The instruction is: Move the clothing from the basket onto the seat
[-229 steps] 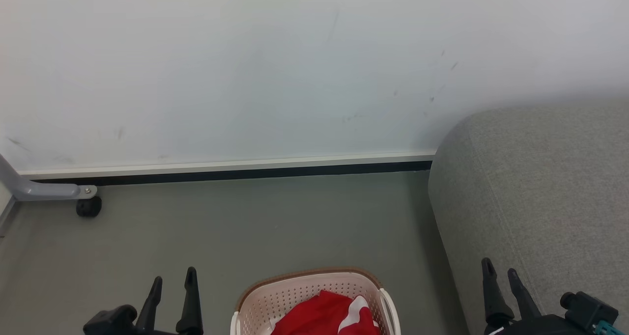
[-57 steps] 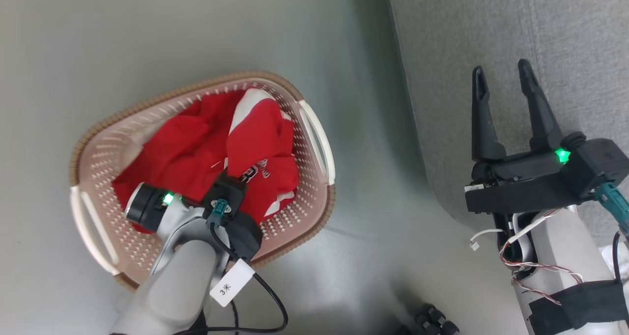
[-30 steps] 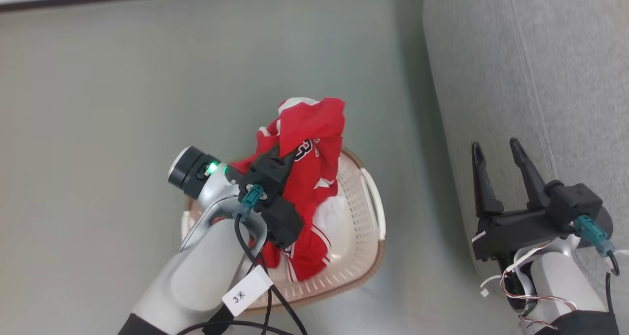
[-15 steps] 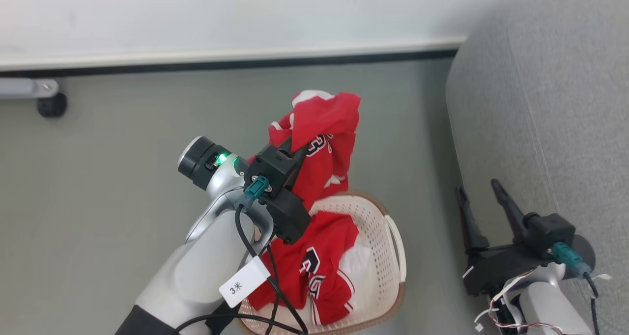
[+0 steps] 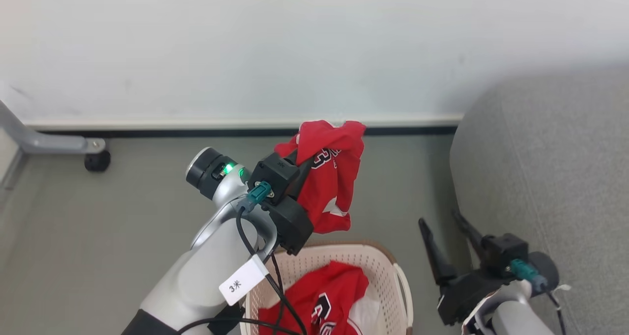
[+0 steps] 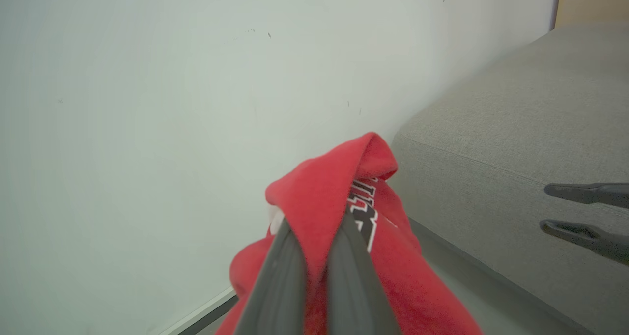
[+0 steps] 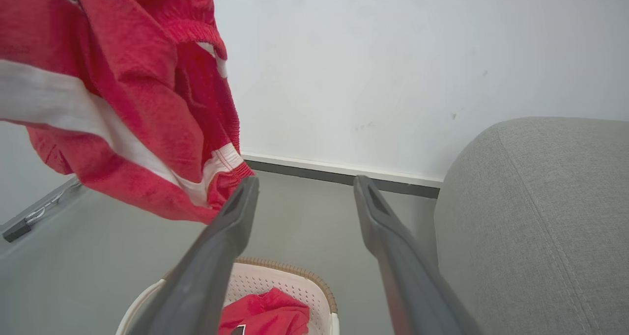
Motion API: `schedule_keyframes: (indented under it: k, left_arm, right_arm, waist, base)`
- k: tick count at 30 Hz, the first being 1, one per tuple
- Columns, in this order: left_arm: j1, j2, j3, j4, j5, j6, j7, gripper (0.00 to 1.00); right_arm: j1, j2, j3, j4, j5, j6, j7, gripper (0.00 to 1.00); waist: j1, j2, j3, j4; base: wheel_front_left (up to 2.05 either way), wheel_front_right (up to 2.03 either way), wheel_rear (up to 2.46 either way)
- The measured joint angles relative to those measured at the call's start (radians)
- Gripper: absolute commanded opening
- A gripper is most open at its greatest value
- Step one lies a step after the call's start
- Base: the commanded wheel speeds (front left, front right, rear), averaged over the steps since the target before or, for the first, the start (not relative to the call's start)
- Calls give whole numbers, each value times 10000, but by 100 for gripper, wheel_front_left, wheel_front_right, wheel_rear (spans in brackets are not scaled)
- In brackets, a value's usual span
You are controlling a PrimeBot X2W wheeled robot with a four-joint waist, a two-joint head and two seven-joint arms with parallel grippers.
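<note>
Pale wall [image 5: 295, 55] and grey floor [image 5: 98, 237] back the scene. Left jaws are clamped on a crumpled red jersey [image 5: 339, 187] with white trim and dark, white-outlined lettering, which hangs clear above the basket [image 5: 381, 288]. That cream, perforated, brown-rimmed basket holds a second jersey [image 5: 324, 286]. Right jaws stand spread, gripping nothing, just beside the rounded edge of the grey sofa [image 5: 555, 168]. A strip of floor separates basket and sofa.

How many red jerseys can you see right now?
2. One jersey hangs from the shut left gripper, lifted clear of the basket; the other jersey lies in the basket. More may be hidden beneath it.
</note>
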Motion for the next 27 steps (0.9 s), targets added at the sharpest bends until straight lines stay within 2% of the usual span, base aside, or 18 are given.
schedule_keyframes:
  k: [6,11,18,27]
  left_arm:
    - [49,0,-295,-23,-460,-2,102,0]
    - [189,-2,-675,-548,-1124,0,305,0]
    - [191,2,-1346,-1087,-1634,17,619,0]
    - [136,13,-1942,-1565,-2153,205,953,0]
  right_arm:
    - [3,75,537,474,-33,59,0,100]
    - [-4,186,1369,800,-105,86,0,100]
    - [-267,245,2882,1133,-107,88,0,100]
    - [-905,251,3421,2031,276,90,0,100]
  waist:
    - [0,0,-667,78]
    - [-1,-1,-1324,170]
    - [0,0,-1675,348]
    - [0,1,-1772,633]
  base:
    - [0,0,0]
    - [0,0,0]
    - [0,0,0]
    - [0,0,0]
